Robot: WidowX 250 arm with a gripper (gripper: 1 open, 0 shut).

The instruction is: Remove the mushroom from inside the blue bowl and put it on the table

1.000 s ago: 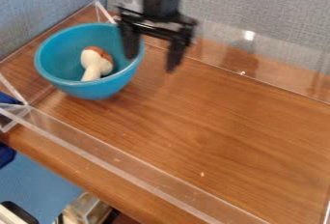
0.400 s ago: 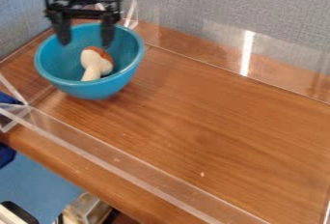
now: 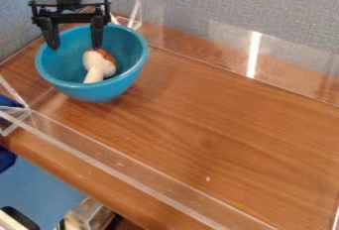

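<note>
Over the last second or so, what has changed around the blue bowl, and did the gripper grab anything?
The gripper moved left across the picture, from beside the blue bowl's right rim to above its back left part. Its fingers also turned about its downward axis. It took hold of nothing; its jaws are open and empty. The mushroom still lies in the bowl, and the bowl has not shifted on the table.
</note>
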